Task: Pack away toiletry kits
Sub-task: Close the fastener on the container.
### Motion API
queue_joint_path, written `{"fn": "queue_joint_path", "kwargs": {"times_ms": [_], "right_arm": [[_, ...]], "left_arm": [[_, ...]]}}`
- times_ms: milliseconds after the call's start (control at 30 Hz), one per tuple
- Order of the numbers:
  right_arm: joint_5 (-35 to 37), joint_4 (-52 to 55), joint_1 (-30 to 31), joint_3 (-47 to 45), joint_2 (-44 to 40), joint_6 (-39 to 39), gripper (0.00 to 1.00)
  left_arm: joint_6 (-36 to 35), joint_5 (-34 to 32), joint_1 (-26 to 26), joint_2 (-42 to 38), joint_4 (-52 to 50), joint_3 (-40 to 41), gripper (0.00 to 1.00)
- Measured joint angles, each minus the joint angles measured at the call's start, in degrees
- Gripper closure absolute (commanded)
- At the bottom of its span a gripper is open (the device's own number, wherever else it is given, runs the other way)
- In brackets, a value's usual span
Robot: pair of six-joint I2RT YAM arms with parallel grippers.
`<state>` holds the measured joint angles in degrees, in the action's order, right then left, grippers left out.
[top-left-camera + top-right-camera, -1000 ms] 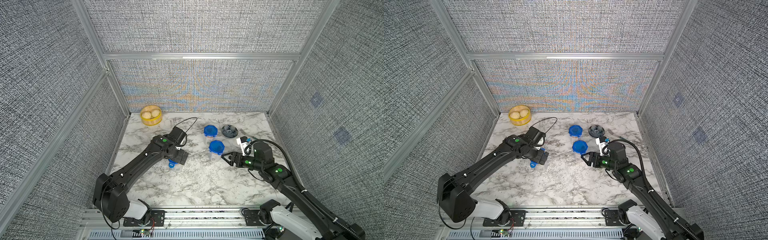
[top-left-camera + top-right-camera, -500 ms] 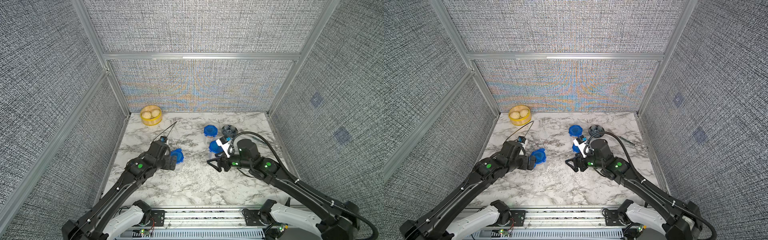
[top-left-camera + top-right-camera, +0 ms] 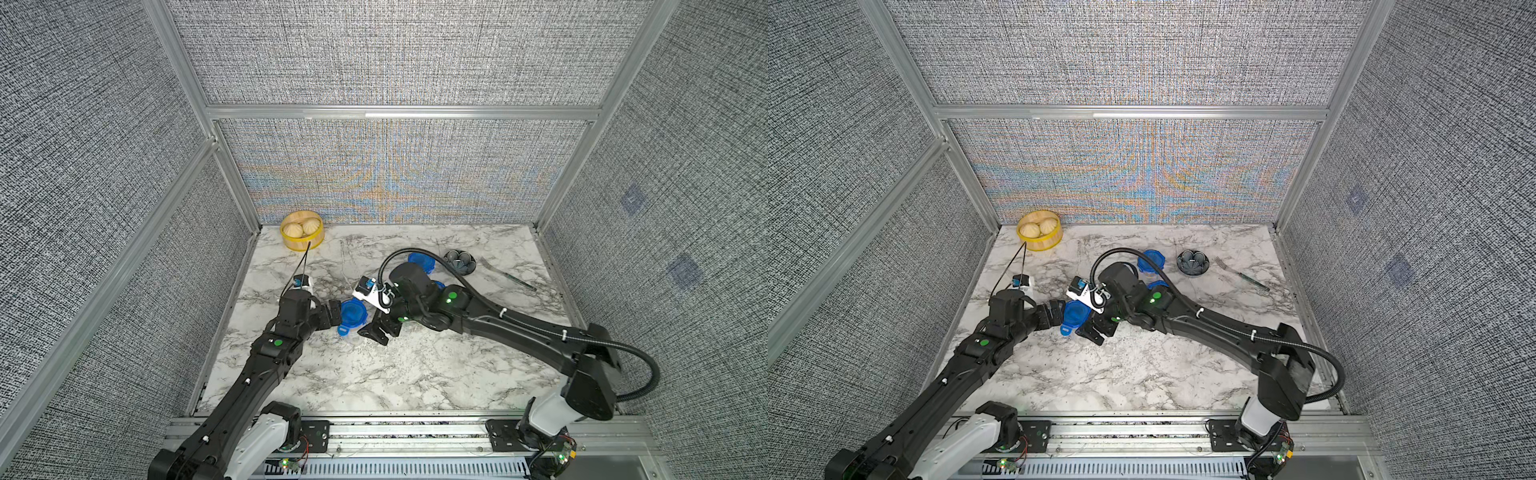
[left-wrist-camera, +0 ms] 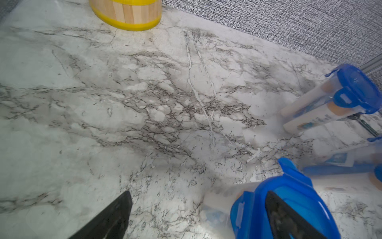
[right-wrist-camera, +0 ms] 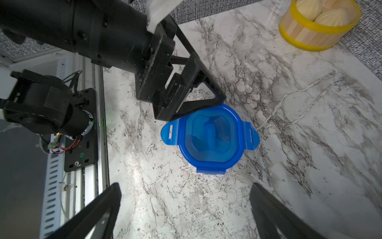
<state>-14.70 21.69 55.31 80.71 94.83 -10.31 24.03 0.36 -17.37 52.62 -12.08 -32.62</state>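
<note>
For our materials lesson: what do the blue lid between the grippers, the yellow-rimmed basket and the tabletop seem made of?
Blue lid: glossy translucent plastic; contents show through.
Basket: pale wooden slats; yellow bands, likely plastic.
Tabletop: marble-look, grey-veined; possibly laminate.

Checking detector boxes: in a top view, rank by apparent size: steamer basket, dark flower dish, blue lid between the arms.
1. steamer basket.
2. dark flower dish and blue lid, tied: they look about alike.
</note>
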Motion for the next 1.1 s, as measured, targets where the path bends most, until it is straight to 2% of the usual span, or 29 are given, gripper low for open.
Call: {"fn": "queue_joint_path", "kwargs": {"times_ms": [267,867,967,1100], "right_arm": [[2.2,2.4,0.2,8.9,10.6,0.3,0.01],[4.8,1.4,1.4,11.6,16.0,2.0,0.01],[5.4,0.3,1.5,11.6,16.8,2.1,0.02],[5.4,-0.5,1.5,11.8,17.4,2.0,0.08]], "left_arm": [[-0.3,2.6,1.6,0.9,3.3,0.5,0.01],[-1.1,1.3,3.6,3.5,4.8,0.2,0.01],[-1.1,1.3,3.7,3.7,4.9,0.1,0.01],[-1.1,1.3,3.8,4.0,4.9,0.1,0.01]]}}
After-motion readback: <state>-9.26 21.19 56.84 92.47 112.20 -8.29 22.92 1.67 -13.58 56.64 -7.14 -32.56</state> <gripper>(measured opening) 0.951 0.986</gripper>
